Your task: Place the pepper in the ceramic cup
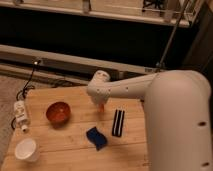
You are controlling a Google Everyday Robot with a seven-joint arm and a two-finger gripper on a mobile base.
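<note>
counter (65,135) of pale wood planks fills the lower left of the frame, carrying five loose things, one of each. one red bowl (58,112) sits left of centre. one ceramic cup (26,149), plain white, stands in the lower left corner, well apart from the rest. one blue wavy sponge (96,138) lies low in the middle, and one black block with pale stripes (118,123) lies just to its right, near but not touching. one pepper (101,106), orange-red, shows only as a small tip near the middle of the frame, above the sponge and between the bowl and the striped block.

one white arm (165,105) sweeps in from the large rounded body at the right edge and ends in the gripper (100,101), which sits low over the counter right at the pepper. the fingers are closed down tight on the pepper, and most of it is hidden under the wrist.

one white power strip (20,111) lies at the counter's left edge, with a dark cable (27,85) running up from it toward the upper left.
</note>
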